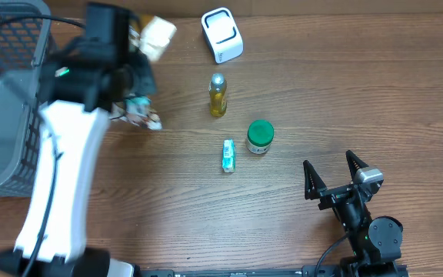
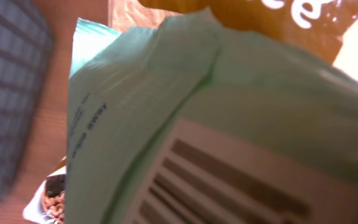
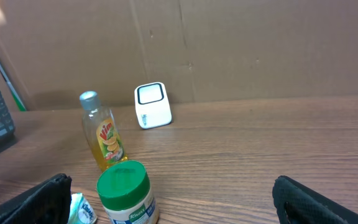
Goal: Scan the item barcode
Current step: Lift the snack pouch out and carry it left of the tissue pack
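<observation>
My left gripper is at the back left, shut on a pale green packet that it holds off the table. In the left wrist view this packet fills the frame, with its barcode facing the camera and hiding my fingers. The white scanner stands to the right of the packet, a short gap away, and shows again in the right wrist view. My right gripper rests at the front right, open and holding nothing.
A grey basket fills the far left. A snack bag hangs from the left gripper. A yellow bottle, a green-lidded jar and a tissue pack stand mid-table. An orange packet shows behind the green one.
</observation>
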You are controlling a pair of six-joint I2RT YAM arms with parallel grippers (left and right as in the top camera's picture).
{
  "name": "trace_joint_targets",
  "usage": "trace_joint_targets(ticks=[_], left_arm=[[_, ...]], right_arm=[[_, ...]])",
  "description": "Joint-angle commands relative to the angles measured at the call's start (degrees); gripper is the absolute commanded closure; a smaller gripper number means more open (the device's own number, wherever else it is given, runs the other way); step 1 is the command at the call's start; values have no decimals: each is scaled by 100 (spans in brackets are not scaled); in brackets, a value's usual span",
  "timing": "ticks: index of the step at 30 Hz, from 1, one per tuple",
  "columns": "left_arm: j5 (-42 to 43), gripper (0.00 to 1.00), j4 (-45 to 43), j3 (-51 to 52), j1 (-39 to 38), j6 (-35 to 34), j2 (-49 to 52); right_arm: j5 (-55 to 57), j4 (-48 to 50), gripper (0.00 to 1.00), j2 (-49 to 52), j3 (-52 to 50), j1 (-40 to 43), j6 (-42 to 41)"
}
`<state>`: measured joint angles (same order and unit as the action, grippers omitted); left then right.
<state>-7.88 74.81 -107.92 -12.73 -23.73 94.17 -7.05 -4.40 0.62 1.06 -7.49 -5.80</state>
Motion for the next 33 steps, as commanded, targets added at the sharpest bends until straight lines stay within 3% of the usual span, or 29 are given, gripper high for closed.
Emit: trace_joint_targets(ticks=[1,8,10,16,22,27,28,30,33], left_arm=[[2,96,33,334,-378,-739,597],[52,96,52,651,-634,-2614,1788],[122,96,4,706,-664,-2824,2044],[153,96,-116,828,-719,-2743,2809],[155,91,-308,828,-734,-1943,3285],[365,76,-310,831,-732,-1397,3399],[450,71,-310,828,-726,-1272,3399],[564,52,-271,800,-706,-1014,3397],[691,43,-192,765,-706,-772,3390]], right_arm=[[52,20,0,-46,-61,22,-20],[52,20,0,-46,-61,22,-20],[52,20,0,-46,-61,22,-20],[52,20,0,-46,-61,22,-20],[52,20,0,-46,-61,22,-20],[52,20,0,-46,-61,22,-20],[52,20,0,-46,-61,22,-20],[52,20,0,-46,-61,22,-20],[52,20,0,-46,-61,22,-20]])
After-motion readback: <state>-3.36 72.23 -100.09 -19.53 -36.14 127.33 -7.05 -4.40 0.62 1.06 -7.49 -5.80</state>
